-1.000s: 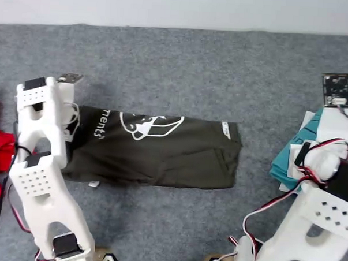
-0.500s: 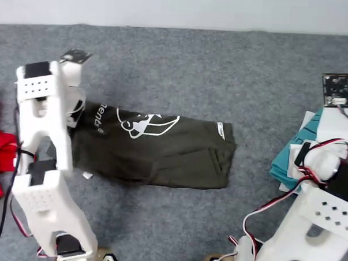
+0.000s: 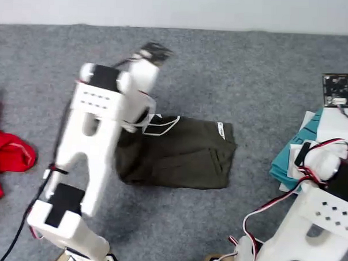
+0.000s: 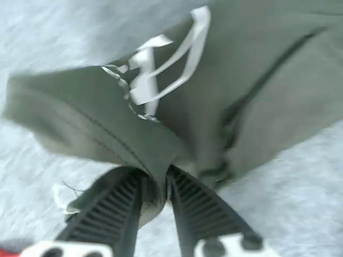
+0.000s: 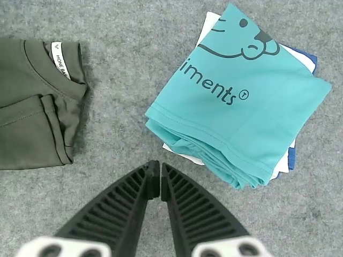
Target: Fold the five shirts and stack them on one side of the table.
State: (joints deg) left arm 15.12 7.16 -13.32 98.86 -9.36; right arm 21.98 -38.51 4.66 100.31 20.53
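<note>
While a crumpled red shirt point(image 3: 8, 158) waits at the tabletop's point(image 3: 234, 69) left edge, the left hand point(image 4: 157, 181) grasps the olive shirt's point(image 3: 184, 157) lifted left end at mid-tabletop. Its long axis runs left-right, collar toward the folded stack point(image 5: 241, 107) at the right, where the right hand point(image 5: 155, 174) hangs clenched and empty. Seemingly three shirts are done, two left.

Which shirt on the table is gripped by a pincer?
The dark olive shirt in the middle: the left pincer is shut on its edge. The teal shirt lies folded at one side and the red shirt lies loose, neither gripped.
</note>
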